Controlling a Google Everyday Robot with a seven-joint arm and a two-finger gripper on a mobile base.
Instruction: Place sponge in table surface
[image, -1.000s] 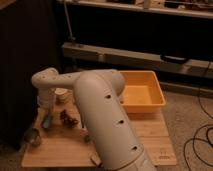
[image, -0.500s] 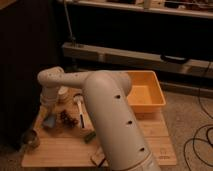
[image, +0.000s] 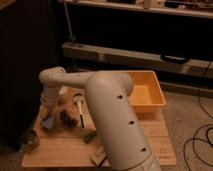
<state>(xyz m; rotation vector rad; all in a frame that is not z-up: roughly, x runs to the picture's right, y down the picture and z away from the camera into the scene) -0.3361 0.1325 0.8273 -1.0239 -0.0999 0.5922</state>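
The gripper (image: 48, 114), grip indiscernible, hangs at the blue sponge (image: 48, 122) beside dark grapes (image: 67, 118) and a can (image: 30, 138).

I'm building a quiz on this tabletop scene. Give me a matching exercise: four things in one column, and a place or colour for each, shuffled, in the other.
Things:
1. gripper
2. sponge
3. bin
4. metal can

Descriptions:
A. yellow-orange, at the table's far right
B. bluish, just under the arm's tip at the left
C. near the front left corner
D. lowered over the left side of the table

Pairs: 1-D, 2-B, 3-A, 4-C
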